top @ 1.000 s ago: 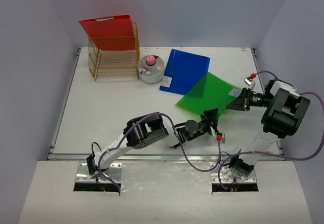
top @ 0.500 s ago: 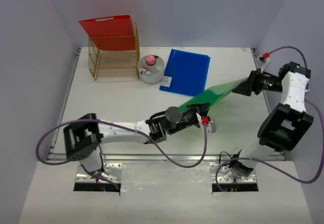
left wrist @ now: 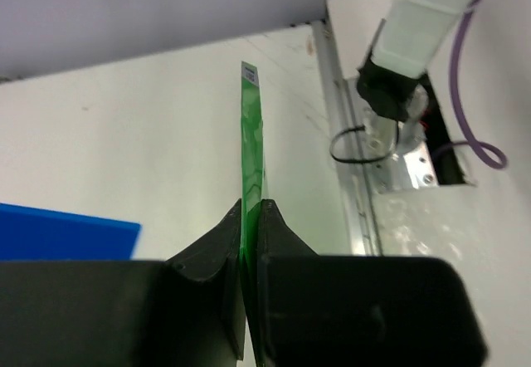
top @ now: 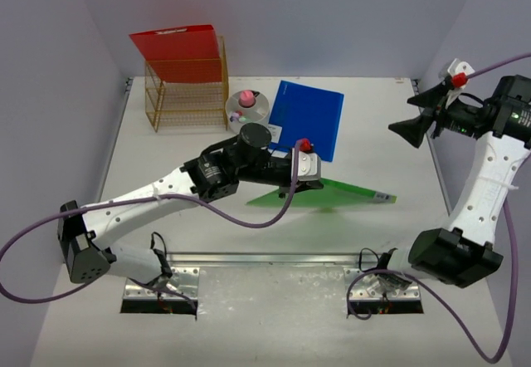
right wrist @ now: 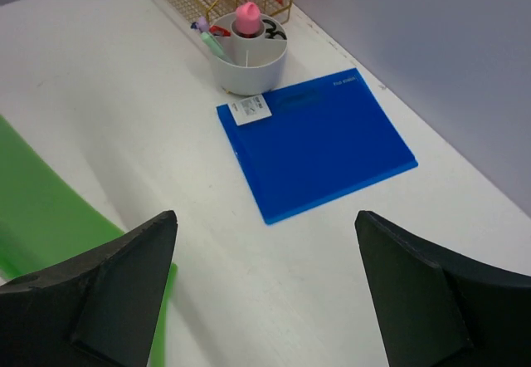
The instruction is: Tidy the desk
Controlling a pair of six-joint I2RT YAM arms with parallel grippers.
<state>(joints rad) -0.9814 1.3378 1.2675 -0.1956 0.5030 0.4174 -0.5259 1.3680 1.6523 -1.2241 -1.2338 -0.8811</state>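
We've got the left gripper (left wrist: 251, 209) pinched tight on the green folder (top: 348, 193), holding it on edge just on the near side of the blue folder (top: 307, 118), labelled corner pointing right. The right gripper (right wrist: 265, 217) hangs high off to the right of the blue folder, fingers spread wide, nothing between them. The desk (top: 166, 159) lies flat beneath it all, with the pen cup (top: 247, 110) just left of the blue folder, and farther left the gold wire rack (top: 187, 101) with a red folder (top: 178, 51) rising from it.
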